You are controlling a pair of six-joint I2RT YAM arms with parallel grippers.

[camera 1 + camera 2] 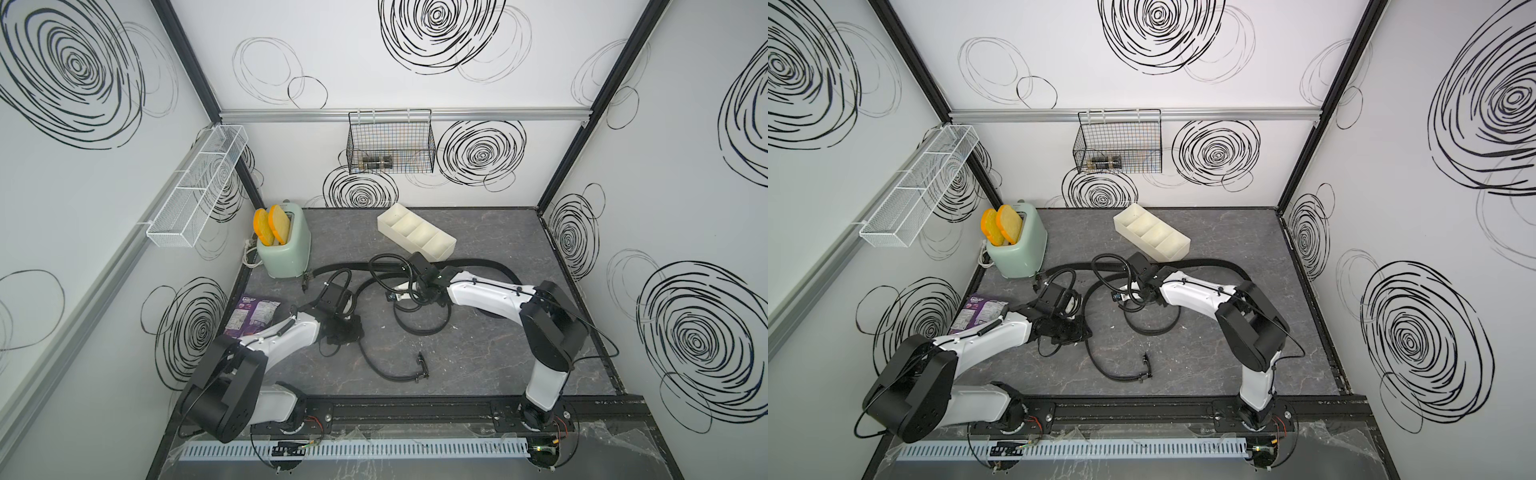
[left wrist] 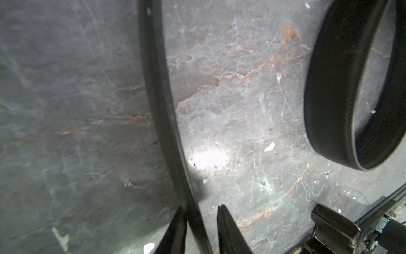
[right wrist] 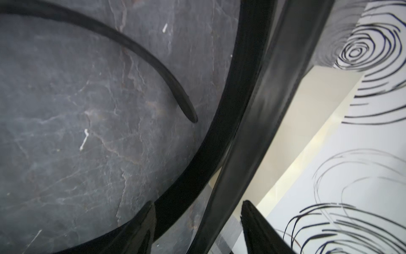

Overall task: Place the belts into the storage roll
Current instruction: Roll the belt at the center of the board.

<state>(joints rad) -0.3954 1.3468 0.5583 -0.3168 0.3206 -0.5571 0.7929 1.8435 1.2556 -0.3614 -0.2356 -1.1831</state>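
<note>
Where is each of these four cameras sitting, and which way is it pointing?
Top views: high above the robot's base, looking down toward the back wall; left arm, right arm, belts, storage tray.
Left wrist: on the left arm, looking down at the table; the left gripper straddles a belt.
Right wrist: on the right arm, looking low across the table; the right gripper straddles a belt.
Shared: top views and right wrist show the storage tray.
</note>
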